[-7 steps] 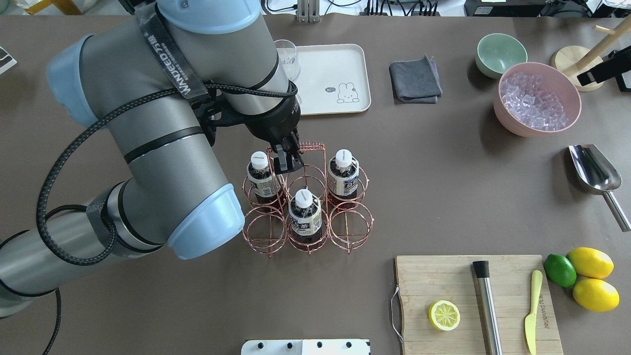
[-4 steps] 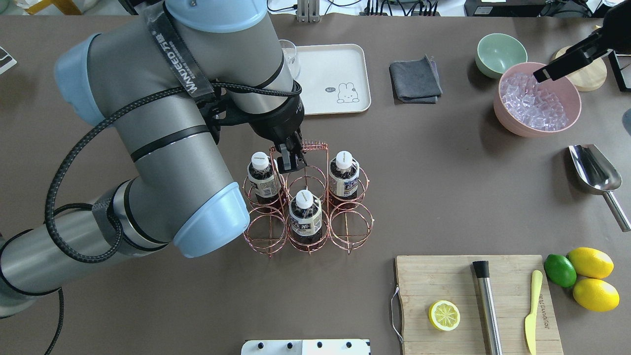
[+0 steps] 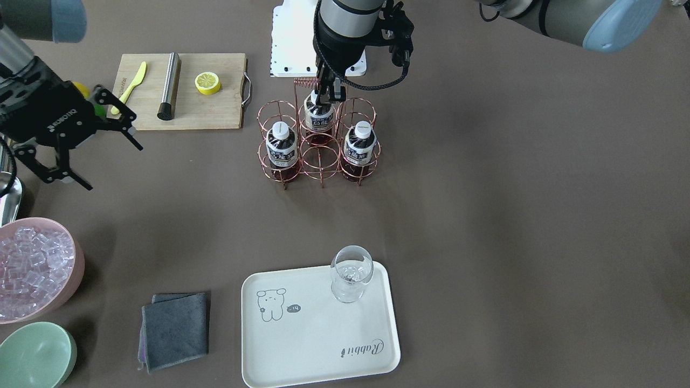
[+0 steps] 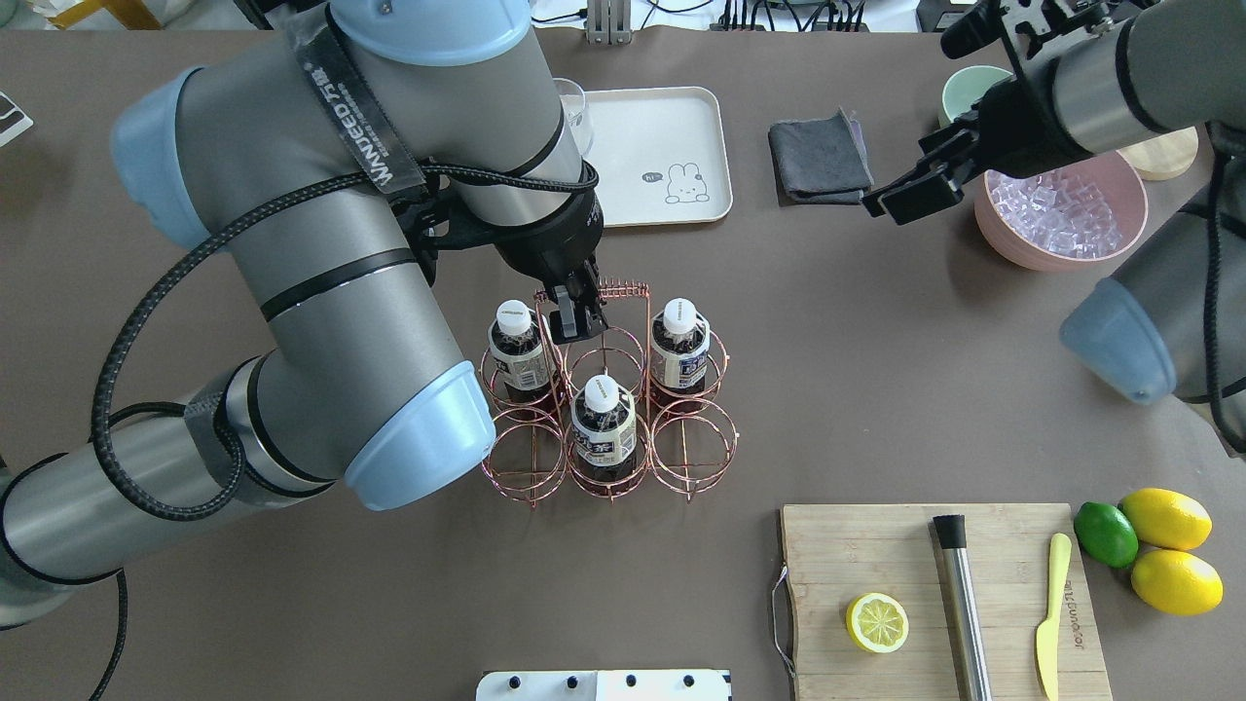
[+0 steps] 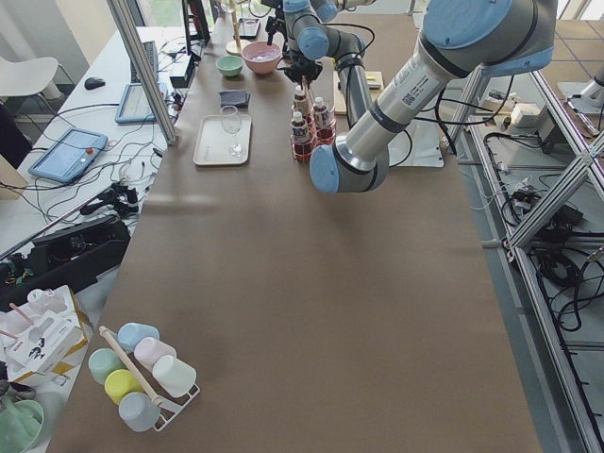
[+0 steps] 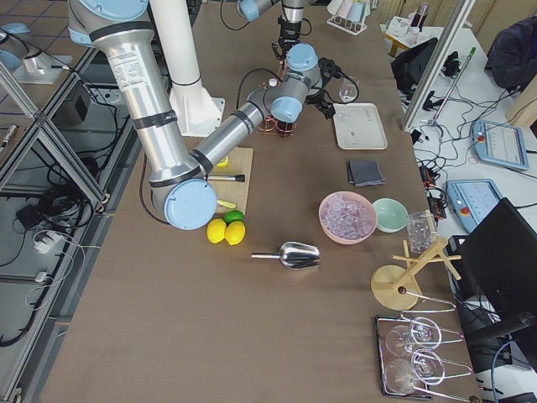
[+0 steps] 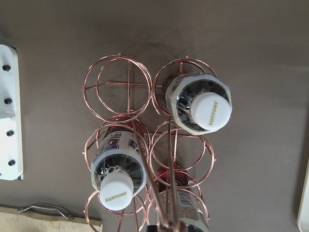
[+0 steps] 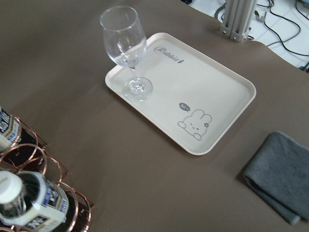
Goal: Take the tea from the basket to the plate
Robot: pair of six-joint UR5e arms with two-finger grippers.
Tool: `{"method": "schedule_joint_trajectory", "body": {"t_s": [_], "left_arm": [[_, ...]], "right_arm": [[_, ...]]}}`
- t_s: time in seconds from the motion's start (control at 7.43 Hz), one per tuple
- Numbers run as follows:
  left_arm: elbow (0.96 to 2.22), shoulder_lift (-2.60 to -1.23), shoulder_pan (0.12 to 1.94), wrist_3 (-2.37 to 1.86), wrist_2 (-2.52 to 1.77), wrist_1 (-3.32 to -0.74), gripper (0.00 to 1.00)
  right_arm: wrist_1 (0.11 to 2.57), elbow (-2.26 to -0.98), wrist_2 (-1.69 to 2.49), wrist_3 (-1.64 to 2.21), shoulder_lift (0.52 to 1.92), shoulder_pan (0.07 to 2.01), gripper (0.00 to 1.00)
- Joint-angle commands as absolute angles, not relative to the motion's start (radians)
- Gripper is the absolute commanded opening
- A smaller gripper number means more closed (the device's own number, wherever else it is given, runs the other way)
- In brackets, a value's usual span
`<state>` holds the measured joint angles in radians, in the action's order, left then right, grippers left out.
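Three tea bottles (image 4: 602, 424) in the wire basket (image 4: 693, 456), left gripper (image 4: 572, 321) above.
All three bottles stand in the basket's cells, well apart from the tray (image 4: 642, 127), where a wine glass (image 3: 351, 272) stands. The left gripper hangs by the top of the basket's handle (image 4: 611, 288), fingers drawn together, on no bottle. The right gripper (image 3: 114, 168) hovers over the table (image 4: 876, 389), fingers spread wide, empty.

Bottle caps (image 7: 212, 110) say SUNTORY. The tray (image 3: 302, 345) has "Rabbit" on it, the strap (image 4: 355, 107) on the left arm (image 4: 321, 292) reads WANDEED, and the right gripper (image 3: 114, 168) is stamped ROBOTIQ. The small print on the bottle labels is too blurry to read.
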<state>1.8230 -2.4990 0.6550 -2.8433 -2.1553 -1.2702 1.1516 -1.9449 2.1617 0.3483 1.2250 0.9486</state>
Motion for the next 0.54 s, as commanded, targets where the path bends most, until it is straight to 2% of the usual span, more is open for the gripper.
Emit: {"method": "schedule_joint_trajectory", "body": {"t_s": [0.0,0.4], "left_arm": [[1.822,-2.499,0.655,-2.842,-2.155,-1.27,0.0],[1.821,-2.499,0.655,-2.842,-2.155,-1.27,0.0]], "right_arm": [[0.994,-1.933,2.048,0.463,1.174,0.803,1.0],[0.94,-1.933,2.023,0.482,1.17,0.701,1.0]]}}
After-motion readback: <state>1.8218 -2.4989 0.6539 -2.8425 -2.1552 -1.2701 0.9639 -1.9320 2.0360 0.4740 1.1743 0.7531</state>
